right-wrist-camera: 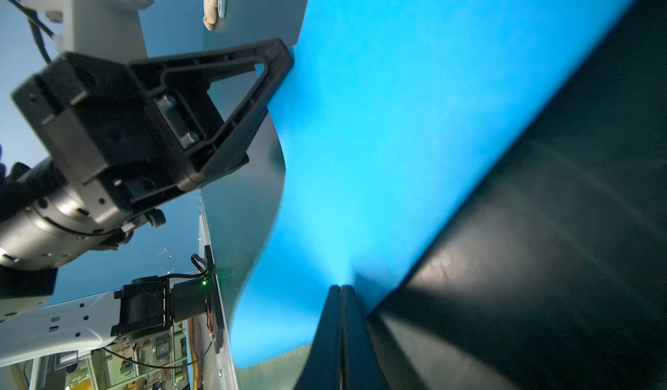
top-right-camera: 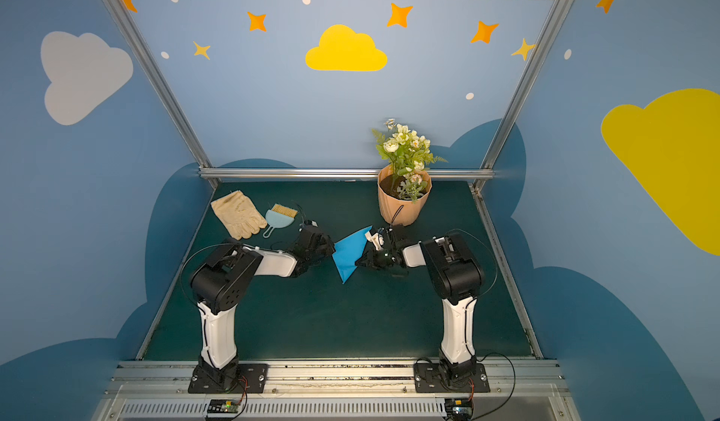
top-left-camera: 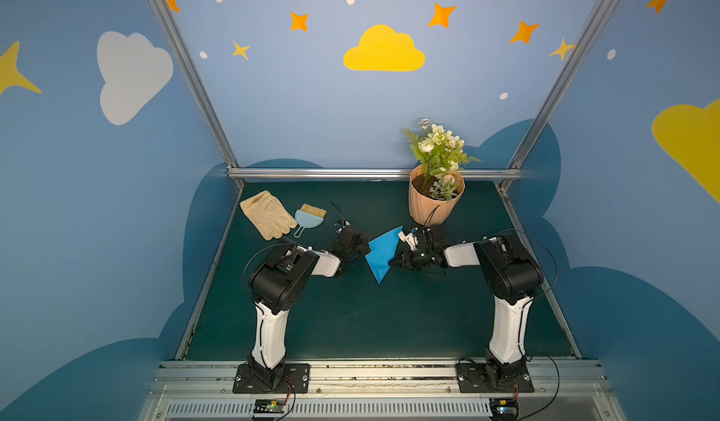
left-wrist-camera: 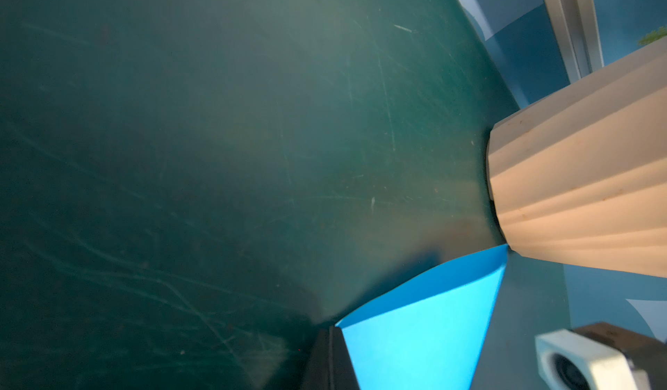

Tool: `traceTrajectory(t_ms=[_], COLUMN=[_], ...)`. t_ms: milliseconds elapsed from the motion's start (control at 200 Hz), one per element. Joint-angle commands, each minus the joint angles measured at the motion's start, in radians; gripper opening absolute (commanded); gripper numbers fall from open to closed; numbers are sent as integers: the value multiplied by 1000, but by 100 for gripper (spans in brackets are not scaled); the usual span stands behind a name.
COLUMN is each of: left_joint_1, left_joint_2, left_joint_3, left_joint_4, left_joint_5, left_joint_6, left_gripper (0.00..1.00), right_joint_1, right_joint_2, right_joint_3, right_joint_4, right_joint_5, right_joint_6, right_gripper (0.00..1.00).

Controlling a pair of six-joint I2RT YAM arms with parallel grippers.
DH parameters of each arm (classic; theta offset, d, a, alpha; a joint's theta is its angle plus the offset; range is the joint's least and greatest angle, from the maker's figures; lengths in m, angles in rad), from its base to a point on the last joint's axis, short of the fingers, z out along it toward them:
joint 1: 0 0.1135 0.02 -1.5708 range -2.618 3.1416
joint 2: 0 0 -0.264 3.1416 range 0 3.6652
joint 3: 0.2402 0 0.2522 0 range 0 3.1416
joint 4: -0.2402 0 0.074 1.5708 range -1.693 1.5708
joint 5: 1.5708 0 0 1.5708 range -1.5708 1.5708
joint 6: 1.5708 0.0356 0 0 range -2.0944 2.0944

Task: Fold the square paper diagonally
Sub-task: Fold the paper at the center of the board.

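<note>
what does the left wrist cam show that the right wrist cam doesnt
Only the left wrist view: the flowerpot with its ribbed wall, near a corner of the square paper, and a metal frame post.
Only the right wrist view: the right tool shut on the paper, the glove far off, and the left arm's base.
Both: the square paper, the green mat, and the left tool at the paper's edge.
</note>
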Motion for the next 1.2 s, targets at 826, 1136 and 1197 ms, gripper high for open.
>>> traceTrajectory(t_ms=[826, 1136, 1197], left_joint_1=[-18, -13, -12], left_joint_2=[61, 49, 49], left_joint_3=[62, 51, 49], left_joint_4=[-50, -65, -63], left_joint_5=[-15, -45, -47], left_joint_6=[-3, 9, 9], left_gripper=[2, 2, 2], right_joint_1=[21, 4, -7], right_joint_2=[18, 13, 6], right_joint_3=[58, -23, -34], right_joint_4=[-213, -211, -212], right_joint_5=[43, 21, 8], right_joint_6=[-192, -198, -200], right_gripper=[2, 1, 1])
